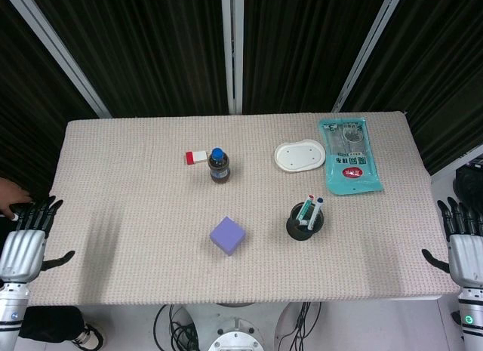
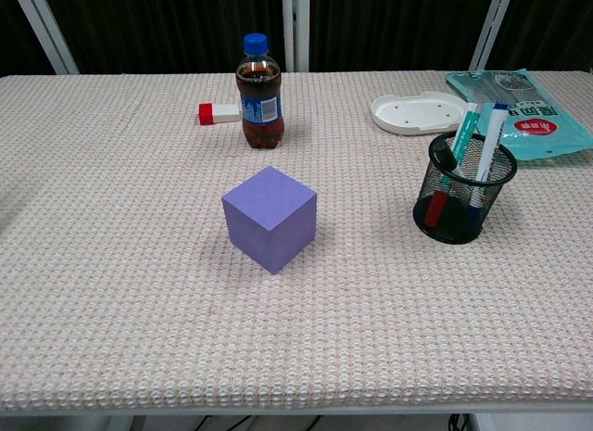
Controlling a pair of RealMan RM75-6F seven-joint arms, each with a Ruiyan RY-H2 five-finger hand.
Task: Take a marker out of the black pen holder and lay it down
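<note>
Nothing begun yet, I'd say: the markers (image 2: pixel 485 155) stand in the black pen holder (image 2: pixel 460 197) on the desk's (image 1: pixel 136 215) right side. Left robot hand (image 1: pixel 26 241) and right robot hand (image 1: pixel 466 249) wait released at the near corners, well apart from it.

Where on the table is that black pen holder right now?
The pen holder stands upright right of the purple cube in the head view, in front of the white dish, with markers in it.

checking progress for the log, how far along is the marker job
Nothing done yet: the markers stand in the black mesh pen holder. Nothing in hand: left robot hand and right robot hand sit open at the table edges. Left: reach, pull one marker, lay it down.
</note>
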